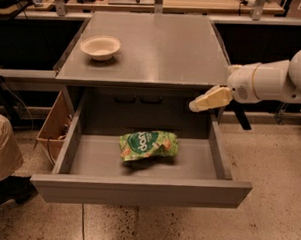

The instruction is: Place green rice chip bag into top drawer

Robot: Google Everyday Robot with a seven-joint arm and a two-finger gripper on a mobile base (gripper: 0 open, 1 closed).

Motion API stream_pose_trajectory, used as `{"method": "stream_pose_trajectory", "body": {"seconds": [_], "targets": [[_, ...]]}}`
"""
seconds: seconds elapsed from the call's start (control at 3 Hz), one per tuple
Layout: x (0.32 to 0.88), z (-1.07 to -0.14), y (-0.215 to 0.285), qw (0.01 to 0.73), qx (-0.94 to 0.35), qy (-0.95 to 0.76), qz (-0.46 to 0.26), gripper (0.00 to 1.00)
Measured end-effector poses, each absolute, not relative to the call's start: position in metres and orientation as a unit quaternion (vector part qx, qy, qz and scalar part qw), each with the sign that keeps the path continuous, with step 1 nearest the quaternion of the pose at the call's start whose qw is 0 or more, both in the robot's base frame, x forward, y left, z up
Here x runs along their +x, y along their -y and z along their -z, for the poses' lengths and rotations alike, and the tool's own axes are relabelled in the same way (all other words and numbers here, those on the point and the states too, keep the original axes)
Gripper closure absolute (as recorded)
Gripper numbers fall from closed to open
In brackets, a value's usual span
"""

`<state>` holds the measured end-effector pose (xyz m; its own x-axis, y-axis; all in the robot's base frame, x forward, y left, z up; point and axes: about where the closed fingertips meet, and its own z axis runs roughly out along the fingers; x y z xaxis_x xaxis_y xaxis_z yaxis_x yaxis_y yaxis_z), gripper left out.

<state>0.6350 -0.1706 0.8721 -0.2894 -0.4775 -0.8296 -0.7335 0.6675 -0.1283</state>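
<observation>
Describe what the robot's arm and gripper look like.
The arm is smooth white with rounded, tube-like segments and no visible cables. The gripper, above the right wall of the top drawer, is cream-beige and tapers to a narrow tip.

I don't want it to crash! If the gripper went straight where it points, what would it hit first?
Probably the green rice chip bag in the top drawer. The gripper, above the drawer's right side, points left and slightly down. Depth is unclear; it might pass over the bag.

A workshop or lab: grey metal table (pixel 158 52), cluttered wooden workbenches (pixel 205 1) behind, speckled hard floor (pixel 266 217), and a robot gripper (pixel 194 106) by the table's front corner.
</observation>
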Motion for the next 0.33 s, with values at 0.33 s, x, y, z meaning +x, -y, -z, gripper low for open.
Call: {"method": "stream_pose_trajectory", "body": {"seconds": [0.33], "targets": [[0.6376, -0.9320, 0.1680, 0.488, -0.402, -0.763, -0.135, 0.00]]}}
